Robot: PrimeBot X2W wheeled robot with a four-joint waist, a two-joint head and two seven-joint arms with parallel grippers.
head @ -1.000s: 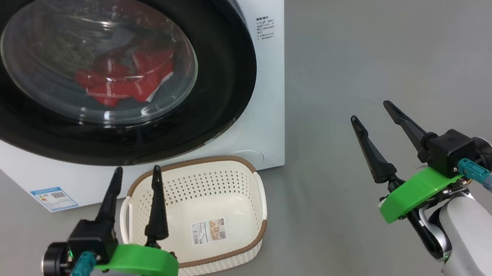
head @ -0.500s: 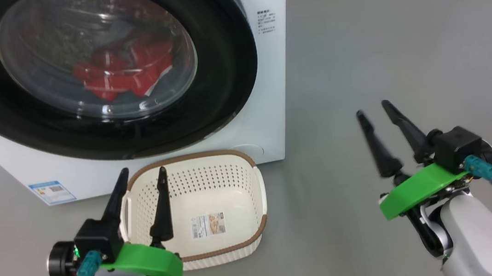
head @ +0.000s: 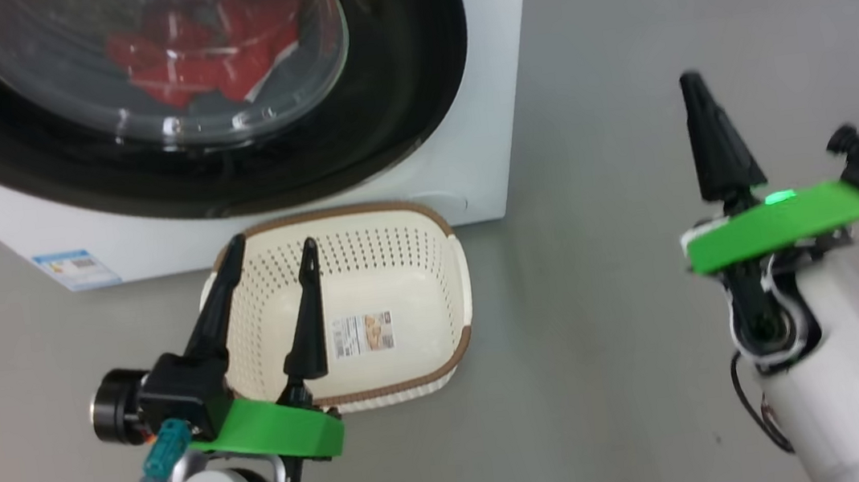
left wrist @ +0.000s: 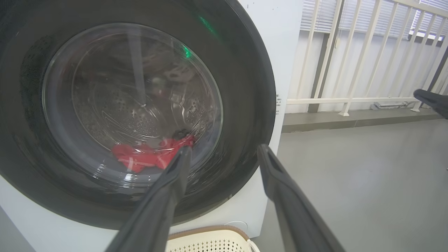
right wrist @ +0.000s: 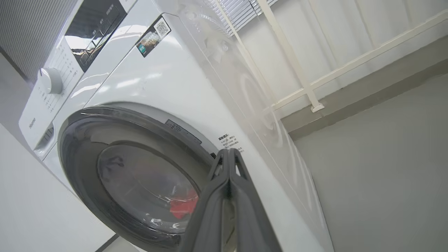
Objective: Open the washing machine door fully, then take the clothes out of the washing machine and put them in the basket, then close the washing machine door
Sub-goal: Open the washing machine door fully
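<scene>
Door [head: 410,73] shut: opening step. Right pincer [head: 692,84] closed, empty; left pincer [head: 272,245] wide, empty. Next I must hook door's rim.

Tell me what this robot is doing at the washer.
Nothing is handled yet. The washing machine door is closed, the red clothes behind its glass. The empty basket sits on the floor before the washing machine. The left end effector hovers open near the basket; the right end effector, shut and empty, is raised right of the machine.
</scene>
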